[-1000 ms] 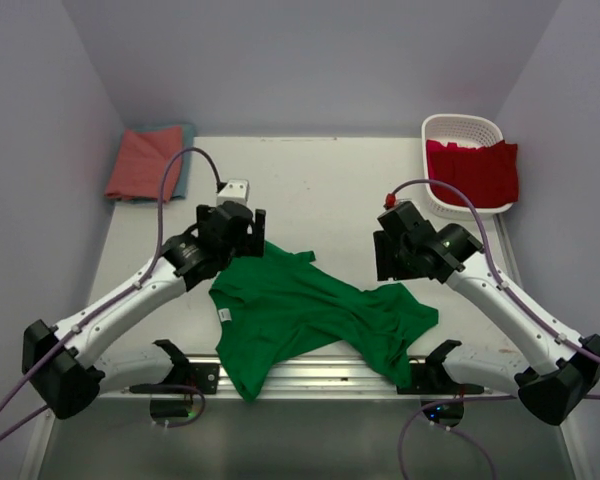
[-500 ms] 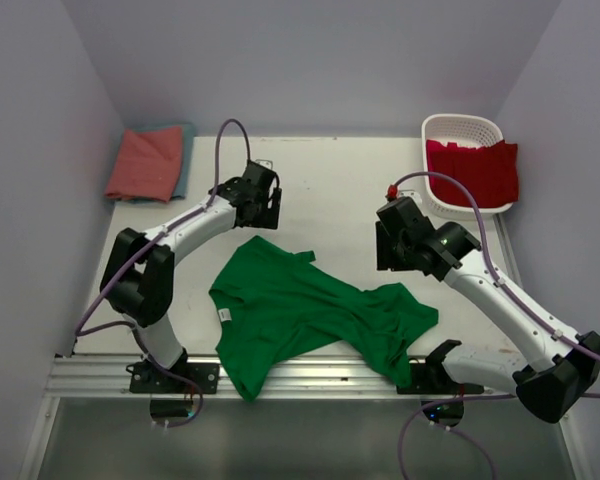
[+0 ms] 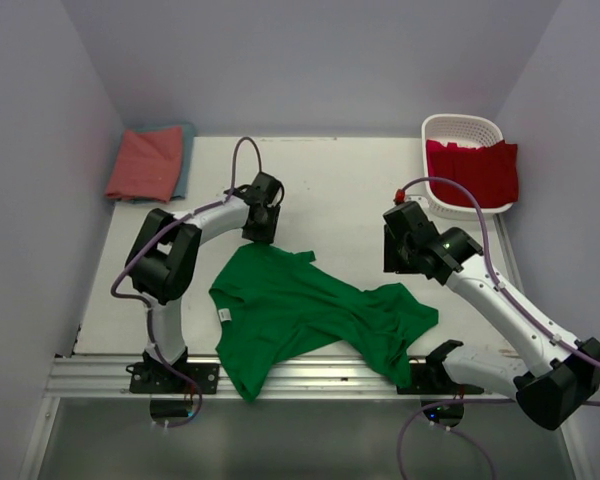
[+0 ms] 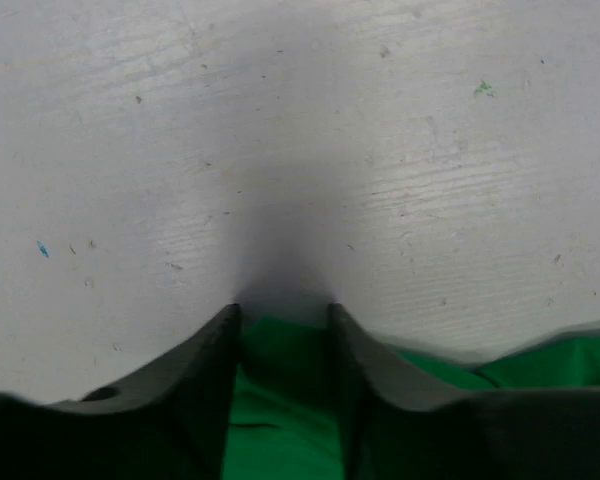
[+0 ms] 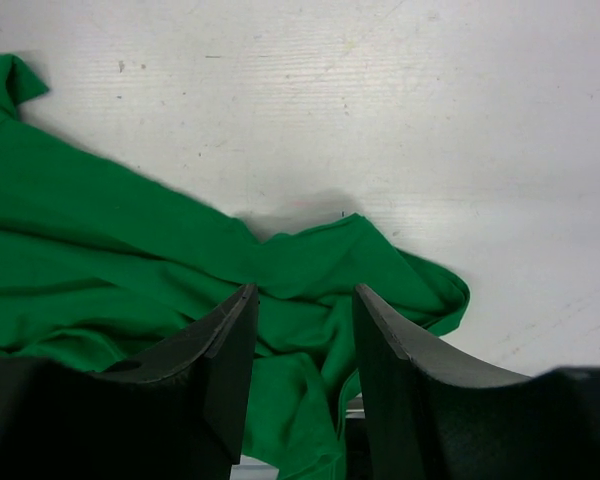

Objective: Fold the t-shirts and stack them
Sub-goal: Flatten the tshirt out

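Green t-shirt (image 3: 310,315) lies crumpled on the near half of the desk (image 3: 330,180). Left fingers (image 4: 202,365), half open, straddle its far edge (cloth shows in the gap); right fingers (image 5: 218,345), half open and empty, hover above it.

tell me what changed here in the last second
The left gripper left the green shirt's far edge, swung farther out as its arm folded back, then returned to that edge, jaws narrower and astride the cloth. The right gripper drew slightly farther from the near edge, jaws a little narrower. The green shirt, the folded pile, the basket and the red shirt stayed put.
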### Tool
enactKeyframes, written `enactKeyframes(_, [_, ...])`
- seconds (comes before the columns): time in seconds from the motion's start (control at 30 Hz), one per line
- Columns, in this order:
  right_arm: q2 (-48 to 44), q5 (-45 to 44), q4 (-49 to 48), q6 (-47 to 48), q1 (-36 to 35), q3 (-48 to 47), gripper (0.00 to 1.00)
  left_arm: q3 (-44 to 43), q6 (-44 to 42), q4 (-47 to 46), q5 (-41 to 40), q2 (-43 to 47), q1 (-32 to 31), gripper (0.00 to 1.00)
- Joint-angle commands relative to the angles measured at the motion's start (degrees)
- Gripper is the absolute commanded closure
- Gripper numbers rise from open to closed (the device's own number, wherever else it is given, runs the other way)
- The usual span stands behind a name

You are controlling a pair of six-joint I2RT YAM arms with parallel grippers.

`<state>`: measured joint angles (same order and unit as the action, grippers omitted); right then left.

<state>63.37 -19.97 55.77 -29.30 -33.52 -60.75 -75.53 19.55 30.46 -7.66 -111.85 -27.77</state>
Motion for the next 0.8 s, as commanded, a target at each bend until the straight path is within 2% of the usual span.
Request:
enactKeyframes(0.0, [-0.18,-0.60,-2.42,0.03,1.52,0.54,0.55,-0.76,-1.62,-2.33,4.23,-0.64,0.35,0.62])
enactKeyframes(0.07, [0.43,-0.77,-2.77,-0.23,2.23,0.90,0.57,0.03,-1.62,-2.07,6.42,-0.21,0.35,0.83])
enactKeyframes(0.1, [0.78,-0.78,-3.29,-0.49,3.27,1.42,0.58,0.55,-1.27,-2.16,7.04,1.27,0.35,1.00])
enactKeyframes(0.27, [2.54,-0.16,-5.14,-1.02,6.09,3.18,0.64,5.64,0.05,-1.98,6.96,10.76,0.08,1.00])
enactKeyframes(0.4, [4.64,-0.25,-7.33,-1.46,7.06,4.15,0.71,5.31,1.45,1.09,3.27,22.26,-0.09,1.00])
enactKeyframes(0.5, [6.84,0.45,-9.44,-1.38,7.32,4.41,0.75,2.41,2.07,3.20,0.81,28.24,-0.09,1.00])
enactKeyframes(0.67, [12.38,1.24,-14.10,-0.76,7.50,3.89,0.98,-5.41,2.16,7.95,0.89,32.92,-0.09,1.00])
enactKeyframes(0.77, [17.55,5.27,-16.83,0.47,7.50,1.78,1.00,-9.02,1.63,10.06,1.07,33.89,-0.18,1.00])
